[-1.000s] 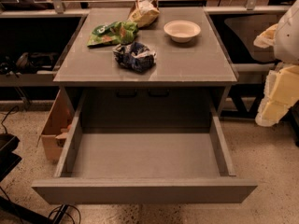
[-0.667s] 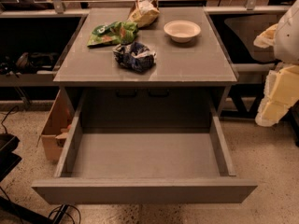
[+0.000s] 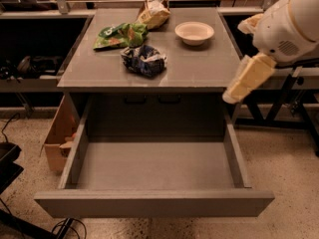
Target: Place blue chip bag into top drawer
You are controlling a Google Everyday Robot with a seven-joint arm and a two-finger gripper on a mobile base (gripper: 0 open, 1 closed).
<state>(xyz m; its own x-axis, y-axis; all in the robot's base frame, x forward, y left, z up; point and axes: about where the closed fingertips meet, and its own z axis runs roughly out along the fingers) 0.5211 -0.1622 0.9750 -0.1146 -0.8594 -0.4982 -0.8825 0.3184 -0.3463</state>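
The blue chip bag [image 3: 144, 60] lies crumpled on the grey table top [image 3: 199, 66], near its front middle. The top drawer [image 3: 154, 166] is pulled out wide below the table, and nothing shows on its plain grey bottom. My gripper [image 3: 239, 89] hangs at the end of the white arm [image 3: 291, 24], at the table's right front corner and above the drawer's right wall. It is well to the right of the blue bag and does not touch it.
A green chip bag [image 3: 120, 35] lies behind the blue one. A tan and white bag [image 3: 154, 13] lies at the back. A pale bowl [image 3: 194, 33] stands back right. A cardboard box [image 3: 60, 136] is on the floor at the left. Dark shelving flanks both sides.
My arm has swung left, from beside the table to over its right front corner. The bags, bowl and drawer have not moved.
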